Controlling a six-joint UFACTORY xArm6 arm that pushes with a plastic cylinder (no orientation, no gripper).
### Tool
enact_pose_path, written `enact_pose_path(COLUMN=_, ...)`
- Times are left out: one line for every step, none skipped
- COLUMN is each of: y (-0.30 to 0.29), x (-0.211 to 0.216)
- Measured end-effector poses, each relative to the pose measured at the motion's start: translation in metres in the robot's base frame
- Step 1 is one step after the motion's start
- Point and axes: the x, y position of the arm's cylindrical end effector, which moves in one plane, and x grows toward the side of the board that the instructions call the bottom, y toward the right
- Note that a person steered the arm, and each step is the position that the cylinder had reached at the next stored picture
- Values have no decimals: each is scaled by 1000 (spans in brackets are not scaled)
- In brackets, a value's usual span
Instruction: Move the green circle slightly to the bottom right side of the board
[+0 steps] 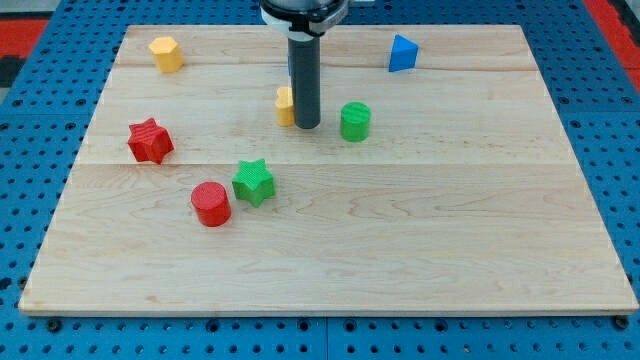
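you are looking down at a pale wooden board (420,250) on a blue pegboard table (30,150). your arm has no jaws to open or close, only a straight dark rod. my tip (307,127) rests on the board near the top centre. the green circle (355,122), a short upright cylinder, stands just to the view's right of the tip, with a small gap between them. a yellow block (285,106), shape unclear, sits touching or nearly touching the rod on the view's left, partly hidden. elsewhere are a yellow block (166,54) at top left, a blue triangle (402,53) at top right, a red star (150,140), a green star (253,182) and a red circle (211,203). the green circle looks light, rigid and likely to slide easily and roll off a glancing push, so you would best meet its upper-left side squarely.
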Motion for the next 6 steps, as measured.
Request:
enact_pose_path(y=66, x=-2)
enact_pose_path(y=25, x=-39)
enact_pose_path(y=72, x=-32)
enact_pose_path(y=101, x=14)
enact_pose_path(y=144, x=26)
enact_pose_path(y=134, x=21)
